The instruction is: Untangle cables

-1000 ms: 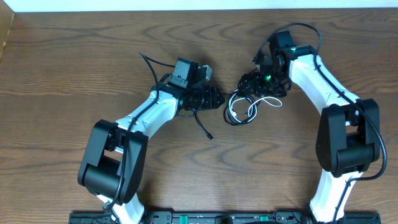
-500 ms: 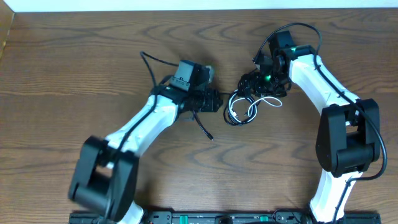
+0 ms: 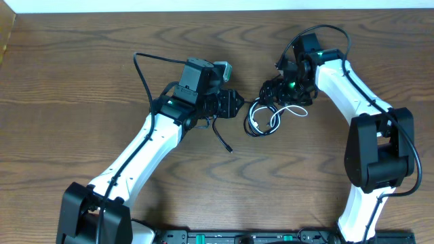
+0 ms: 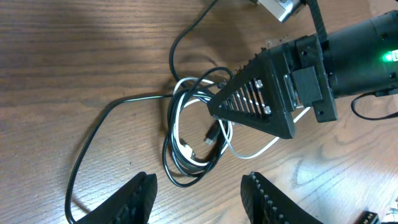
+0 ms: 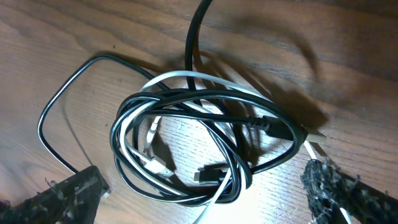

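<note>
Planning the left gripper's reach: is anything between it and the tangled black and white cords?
Yes, the right gripper juts in over part of them; the tangled black and white cords lie directly ahead of the left gripper.

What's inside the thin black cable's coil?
Bare wooden table, a thin white cable's plug end and a small black plug. Where strands overlap, the lower ones are covered.

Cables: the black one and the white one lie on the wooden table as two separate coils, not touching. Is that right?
Not quite. The black cable and the white cable are not separate. They are looped through each other and touching, tangled together. They do lie on the wooden table. The right wrist view shows it most clearly.
</note>
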Robot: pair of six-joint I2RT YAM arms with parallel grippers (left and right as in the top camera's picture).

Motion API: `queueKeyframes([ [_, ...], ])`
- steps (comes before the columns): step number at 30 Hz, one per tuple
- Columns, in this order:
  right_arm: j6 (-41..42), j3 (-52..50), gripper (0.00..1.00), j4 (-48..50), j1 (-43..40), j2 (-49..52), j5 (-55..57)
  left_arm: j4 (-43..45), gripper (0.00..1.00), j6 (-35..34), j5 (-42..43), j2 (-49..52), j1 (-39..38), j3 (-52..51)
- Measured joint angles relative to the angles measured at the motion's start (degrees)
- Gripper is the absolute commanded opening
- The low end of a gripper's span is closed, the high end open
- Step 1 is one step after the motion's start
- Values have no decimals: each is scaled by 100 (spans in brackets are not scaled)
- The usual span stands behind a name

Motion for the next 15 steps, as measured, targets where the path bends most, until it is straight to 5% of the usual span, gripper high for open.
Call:
queueKeyframes([
  [12, 238, -2, 99, -282, 0, -2, -494, 2, 48, -326, -109, 105, 0, 0],
  [15, 216, -2, 81, -348, -13, -4, -750, 7, 48, -409, -109, 332, 0, -2],
])
